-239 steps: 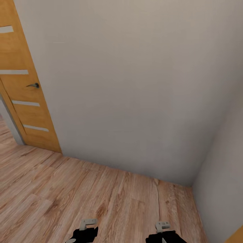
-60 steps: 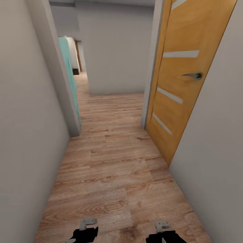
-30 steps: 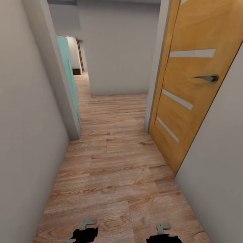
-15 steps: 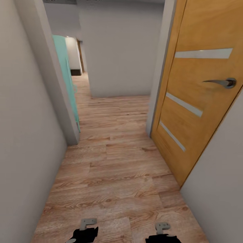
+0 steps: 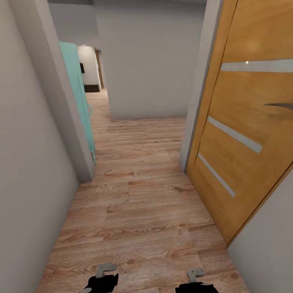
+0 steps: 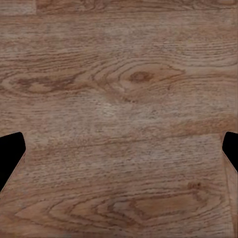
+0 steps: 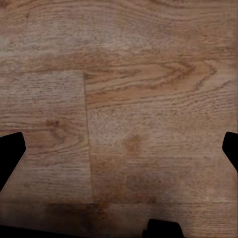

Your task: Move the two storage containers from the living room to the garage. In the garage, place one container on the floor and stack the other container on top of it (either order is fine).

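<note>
Fingers of the left gripper (image 6: pixel 119 153) and right gripper (image 7: pixel 119 153) are spread wide over bare plank floor (image 5: pixel 142 219), nothing held. Ahead, the corridor is pinched between a grey wall corner (image 5: pixel 69 122) and an orange door (image 5: pixel 244 134); a drifting base could clip either. No storage containers are seen, so a wrong turn would likely cost time.
</note>
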{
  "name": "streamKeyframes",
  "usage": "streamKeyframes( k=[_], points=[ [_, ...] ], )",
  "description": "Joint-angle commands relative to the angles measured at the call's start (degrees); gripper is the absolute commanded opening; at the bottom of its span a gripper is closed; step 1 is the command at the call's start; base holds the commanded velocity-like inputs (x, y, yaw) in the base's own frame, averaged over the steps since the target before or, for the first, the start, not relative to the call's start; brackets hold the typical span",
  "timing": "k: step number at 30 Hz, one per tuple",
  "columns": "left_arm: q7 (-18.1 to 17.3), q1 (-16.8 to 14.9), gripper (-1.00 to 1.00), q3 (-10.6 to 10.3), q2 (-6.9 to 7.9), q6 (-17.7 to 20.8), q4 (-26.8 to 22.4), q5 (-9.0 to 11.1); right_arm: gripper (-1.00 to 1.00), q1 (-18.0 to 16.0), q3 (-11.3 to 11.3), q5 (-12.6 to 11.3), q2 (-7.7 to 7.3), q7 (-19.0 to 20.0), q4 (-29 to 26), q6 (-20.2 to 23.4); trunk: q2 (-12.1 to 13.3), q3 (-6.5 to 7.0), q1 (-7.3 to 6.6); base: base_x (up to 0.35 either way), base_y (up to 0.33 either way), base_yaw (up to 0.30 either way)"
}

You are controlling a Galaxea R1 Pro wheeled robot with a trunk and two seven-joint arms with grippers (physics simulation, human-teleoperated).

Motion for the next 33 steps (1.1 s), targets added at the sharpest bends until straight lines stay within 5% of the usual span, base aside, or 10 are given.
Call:
streamKeyframes(
  k=[1,33],
  points=[
    [-0.1,0.0,1.0,0.5,-0.04,-0.2,0.0,-0.5,1.0,0.0,0.1,0.3,-0.01,0.1,-0.1,0.4,0.0,-0.05,0.03,0.34,0.0,0.006],
    [-0.1,0.0,1.0,0.5,-0.04,-0.2,0.1,-0.5,1.0,0.0,-0.1,-0.1,-0.1,-0.1,-0.1,0.2,0.0,0.0,0.03,0.34,0.0,0.008]
  ],
)
